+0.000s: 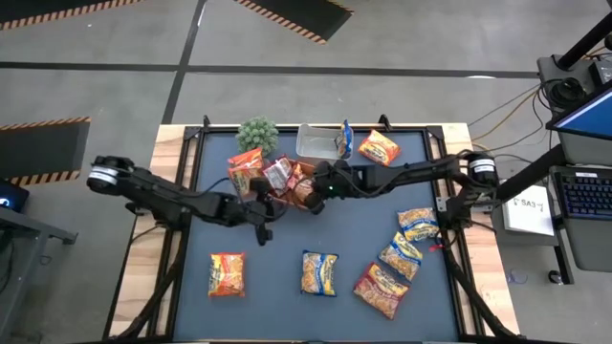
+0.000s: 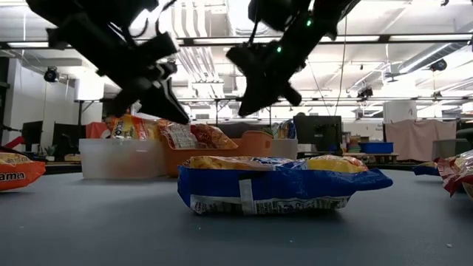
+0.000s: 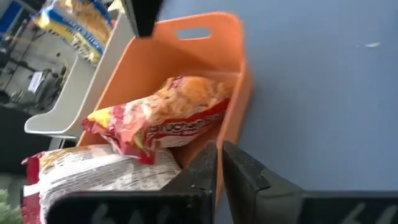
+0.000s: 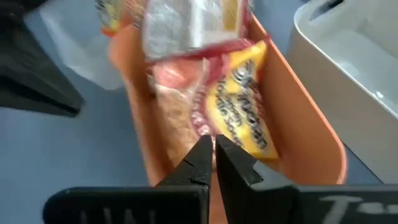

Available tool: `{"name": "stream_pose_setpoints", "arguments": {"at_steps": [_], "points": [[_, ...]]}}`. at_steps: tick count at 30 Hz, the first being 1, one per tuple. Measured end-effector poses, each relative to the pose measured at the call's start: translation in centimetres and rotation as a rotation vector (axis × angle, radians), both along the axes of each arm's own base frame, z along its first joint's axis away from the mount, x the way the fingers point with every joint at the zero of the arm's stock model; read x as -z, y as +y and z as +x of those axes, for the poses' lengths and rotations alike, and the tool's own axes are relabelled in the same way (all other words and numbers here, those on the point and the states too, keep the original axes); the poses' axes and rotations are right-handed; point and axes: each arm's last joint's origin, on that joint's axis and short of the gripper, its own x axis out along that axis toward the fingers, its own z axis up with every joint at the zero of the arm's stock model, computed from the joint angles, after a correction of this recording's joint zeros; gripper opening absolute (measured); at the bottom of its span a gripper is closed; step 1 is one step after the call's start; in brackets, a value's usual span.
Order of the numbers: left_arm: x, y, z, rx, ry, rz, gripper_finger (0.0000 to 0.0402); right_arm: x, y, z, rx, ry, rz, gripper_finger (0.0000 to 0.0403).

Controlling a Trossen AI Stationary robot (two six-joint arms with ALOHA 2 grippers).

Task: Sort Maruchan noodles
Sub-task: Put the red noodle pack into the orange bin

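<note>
An orange tray (image 1: 302,194) (image 3: 233,74) (image 4: 311,130) stands at the far middle of the table with red noodle packets (image 3: 168,118) (image 4: 239,112) lying in it. My left gripper (image 1: 269,208) (image 3: 219,168) hovers shut over the tray's left end. My right gripper (image 1: 313,190) (image 4: 213,155) hovers shut over its right end. In the low view both grippers (image 2: 177,114) (image 2: 247,107) hang above the tray (image 2: 251,144) and hold nothing. More packets lie flat on the table: orange (image 1: 227,274), blue (image 1: 318,272) (image 2: 273,185), red (image 1: 381,290).
A clear tub (image 1: 318,142) with a blue packet (image 1: 344,140) stands at the far edge, an orange packet (image 1: 379,147) beside it. Another tub (image 2: 118,159) holds an orange packet (image 1: 246,164). A small plant (image 1: 256,134) sits far left. Two blue packets (image 1: 418,223) (image 1: 402,253) lie right.
</note>
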Motion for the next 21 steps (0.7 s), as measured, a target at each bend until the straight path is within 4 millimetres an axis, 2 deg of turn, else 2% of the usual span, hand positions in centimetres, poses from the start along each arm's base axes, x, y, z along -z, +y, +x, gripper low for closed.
{"name": "stream_pose_setpoints", "arguments": {"at_steps": [6,15,21], "points": [[1.5,1.8,0.2,-0.082,0.048,-0.012,0.0002,2.3,-1.7,0.5,0.004,0.060,0.048,0.0009],[2.9,2.0,0.5,-0.091,0.083,-0.022,0.0000,2.3,-2.0,0.5,-0.004,0.061,0.056,0.0009],[3.1,2.4,0.7,-0.106,0.083,-0.022,0.0000,3.5,-2.1,1.0,-0.001,0.074,0.060,0.0009]]}}
